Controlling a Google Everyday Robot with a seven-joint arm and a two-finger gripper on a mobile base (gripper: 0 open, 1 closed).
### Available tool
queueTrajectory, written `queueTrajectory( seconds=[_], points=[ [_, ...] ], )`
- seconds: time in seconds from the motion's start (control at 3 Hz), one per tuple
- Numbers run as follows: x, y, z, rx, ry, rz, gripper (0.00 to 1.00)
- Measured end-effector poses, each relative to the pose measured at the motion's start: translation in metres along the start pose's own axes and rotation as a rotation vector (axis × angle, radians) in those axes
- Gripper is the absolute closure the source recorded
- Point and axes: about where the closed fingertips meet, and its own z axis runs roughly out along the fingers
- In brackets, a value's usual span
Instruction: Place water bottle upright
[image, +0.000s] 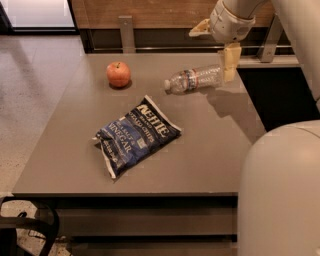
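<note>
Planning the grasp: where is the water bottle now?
Camera view: the water bottle lies on its side far right on the table, cap toward the apple, with the gripper by its base.

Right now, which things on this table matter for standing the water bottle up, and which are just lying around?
For the job:
water bottle, lying on its side
gripper, by the bottle's base end

Just lying about:
apple
chip bag
</note>
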Motion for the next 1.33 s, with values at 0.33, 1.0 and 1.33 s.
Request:
queueTrajectory(
  seconds=[0.33, 1.0, 1.33],
  points=[
    [-0.012, -0.015, 0.022, -0.014, -0.056, -0.011, 0.0],
    [-0.018, -0.029, 0.053, -0.053, -0.019, -0.007, 0.0],
    [-0.017, -0.03, 0.068, -0.091, 0.052, -0.003, 0.0]
  ],
)
